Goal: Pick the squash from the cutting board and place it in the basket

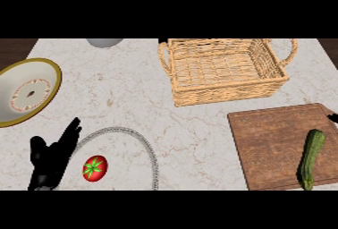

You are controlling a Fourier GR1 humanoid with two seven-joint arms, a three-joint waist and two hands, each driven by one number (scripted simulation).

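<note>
1. Counter (198, 120): pale marble with faint veins, carrying every item listed below.
2. Squash (311, 159): long, dark green, lying on the board near its right edge. It runs almost straight from the far side to the near side, its top end leaning slightly right. No hand touches it.
3. Board (271, 143): brown wood with a groove round its rim, at the right of the view, just in front of the basket.
4. Basket (228, 71): woven, tan, rectangular, with a loop handle at each short end. It stands at the far middle-right of the counter, apart from the board, with nothing visible inside.
5. Left hand (52, 156): black, at the lower left, fingers straight and spread, pointing away toward the far side. It holds nothing and rests near the tomato, at the left of the ring.
6. Right hand (332, 118): only a small black tip shows at the right edge, above the board's far right corner. Whether its fingers are spread or curled cannot be told.
7. Tomato (94, 168): red with a green star-shaped stem, inside the ring, just right of the left hand.
8. Ring (148, 152): thin grey speckled rim, arched, cut by the lower edge.
9. Plate (26, 91): white with a gold rim, at the far left.
10. Grey object (104, 42): rounded, at the far edge, cut off; kind unclear.
</note>
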